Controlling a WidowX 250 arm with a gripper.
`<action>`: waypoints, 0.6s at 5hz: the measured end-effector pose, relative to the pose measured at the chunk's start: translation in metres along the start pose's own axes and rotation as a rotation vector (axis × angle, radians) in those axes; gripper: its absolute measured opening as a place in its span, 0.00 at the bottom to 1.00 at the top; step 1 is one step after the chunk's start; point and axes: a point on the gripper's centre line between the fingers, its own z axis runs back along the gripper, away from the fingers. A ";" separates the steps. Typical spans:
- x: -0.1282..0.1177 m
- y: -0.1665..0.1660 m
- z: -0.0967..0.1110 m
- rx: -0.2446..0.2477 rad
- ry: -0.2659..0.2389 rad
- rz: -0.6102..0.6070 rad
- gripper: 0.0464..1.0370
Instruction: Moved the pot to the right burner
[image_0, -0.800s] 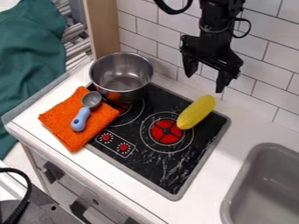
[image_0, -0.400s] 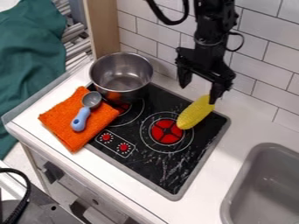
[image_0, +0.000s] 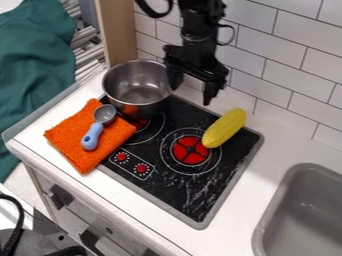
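Note:
The black gripper (image_0: 192, 95) hangs open above the back edge of the stove, with nothing between its fingers. Its left finger is beside the right rim of the pot, and whether they touch I cannot tell. The silver metal pot (image_0: 139, 83) stands upright at the stove's back left, partly covering the left burner (image_0: 139, 124). On the right burner (image_0: 191, 150), a red disc with white rings, no pot stands.
A yellow corn cob (image_0: 224, 128) lies at the right burner's back right. An orange cloth (image_0: 80, 144) with a blue-handled scoop (image_0: 93, 136) lies left of the stove. The grey sink (image_0: 304, 210) is at right; a tiled wall (image_0: 294, 65) rises behind.
The gripper has moved left across the view, from behind the corn to beside the pot. Pot, corn, cloth and scoop have stayed where they were.

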 end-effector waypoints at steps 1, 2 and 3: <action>-0.002 0.016 0.004 0.021 -0.008 0.037 0.96; -0.002 0.022 0.003 0.024 -0.006 0.049 0.96; -0.008 0.023 -0.028 -0.004 0.086 0.049 0.96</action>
